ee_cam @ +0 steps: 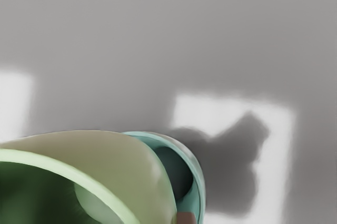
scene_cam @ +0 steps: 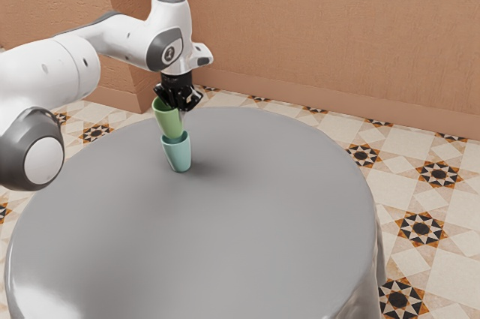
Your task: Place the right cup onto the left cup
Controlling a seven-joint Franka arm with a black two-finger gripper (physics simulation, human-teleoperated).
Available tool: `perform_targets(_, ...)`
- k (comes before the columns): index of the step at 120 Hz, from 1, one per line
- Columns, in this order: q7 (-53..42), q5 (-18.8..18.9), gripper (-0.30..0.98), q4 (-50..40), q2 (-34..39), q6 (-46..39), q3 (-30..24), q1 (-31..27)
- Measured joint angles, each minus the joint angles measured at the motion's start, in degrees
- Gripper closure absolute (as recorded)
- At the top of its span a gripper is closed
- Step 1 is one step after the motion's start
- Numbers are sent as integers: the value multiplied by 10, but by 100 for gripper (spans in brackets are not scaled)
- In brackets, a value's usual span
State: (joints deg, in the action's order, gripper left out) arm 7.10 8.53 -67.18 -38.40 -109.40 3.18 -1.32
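Across the grey desk [scene_cam: 247, 221], a teal cup [scene_cam: 178, 155] with a green cup [scene_cam: 167, 122] right over its mouth.

The teal cup stands on the desk; the green cup's narrow base is at its rim, whether touching I cannot tell, its mouth up and its long axis near upright. Into both cups the wrist view looks, past pale light and a dark shadow [ee_cam: 229, 168] on the desk. Black fingers [scene_cam: 181, 106] are at the green cup's rim; whether clenched on it or released, I cannot tell. Above, the white arm [scene_cam: 124, 40] bears a mark [scene_cam: 169, 54] too small to read. Beyond lie the star-patterned floor [scene_cam: 420, 229] and tan wall [scene_cam: 322, 34].
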Motion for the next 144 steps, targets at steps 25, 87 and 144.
perform_targets(25, -7, -4, 78, 0, -4, -1, -4, 0)
perform_targets(87, -16, -18, 59, -8, -19, -11, -5, 0)
perform_targets(144, -23, -22, 8, -8, -12, -14, -5, 1)
